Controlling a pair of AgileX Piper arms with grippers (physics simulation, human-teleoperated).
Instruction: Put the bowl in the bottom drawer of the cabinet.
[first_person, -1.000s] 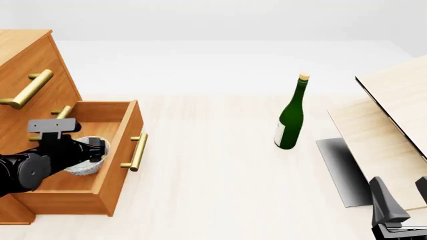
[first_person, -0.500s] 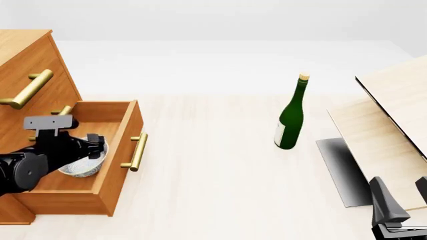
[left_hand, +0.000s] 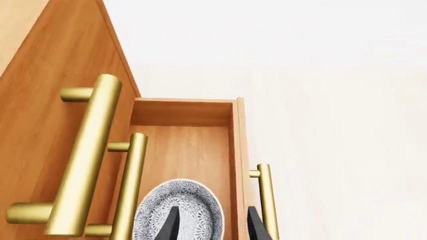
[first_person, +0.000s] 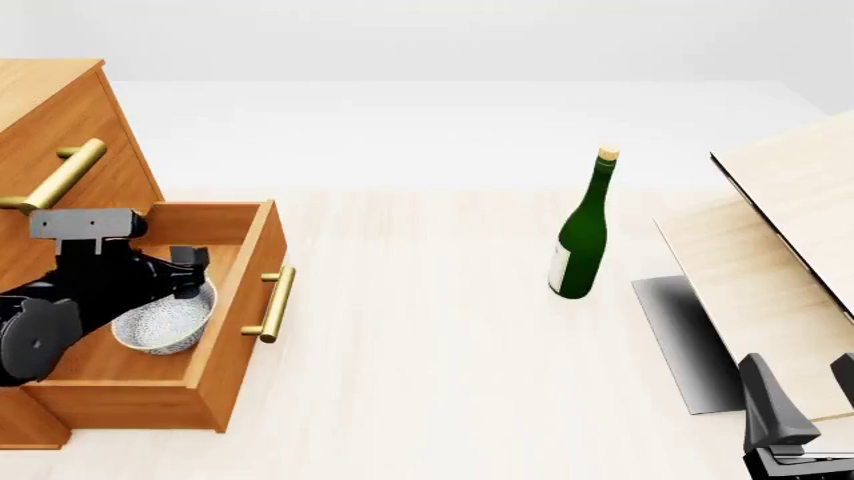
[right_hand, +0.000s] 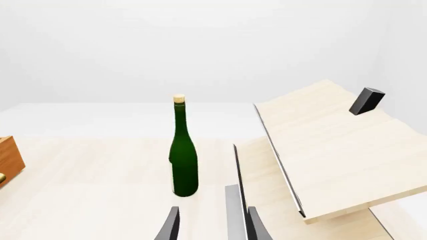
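While my left gripper (first_person: 191, 268) was wrapped around the bowl (first_person: 163, 322) a second ago, it now sits higher above the bottom drawer (first_person: 238, 290) and the bowl rests by itself on the drawer floor, upright, near the drawer's front panel. I can see more of the bowl's speckled inside than in the earlier frames, since the arm no longer covers it. From the left wrist camera the two dark fingers (left_hand: 171, 224) stand spread with a gap between them and nothing clamped; one finger overlaps the bowl (left_hand: 179, 210) in that picture and the other overlaps the drawer's front panel, and I cannot tell whether either touches. The drawer stays pulled out from the cabinet (first_person: 54, 130), its brass handle (first_person: 276, 303) facing the open table. The green bottle (first_person: 582, 232) stands upright well apart from the cabinet, unchanged. My right gripper (right_hand: 208, 225) has not shifted; its fingers are apart and hold nothing, with the bottle (right_hand: 183, 156) ahead of it and the pale wooden boards (right_hand: 333, 150) just beside the bottle, on the side away from the cabinet.
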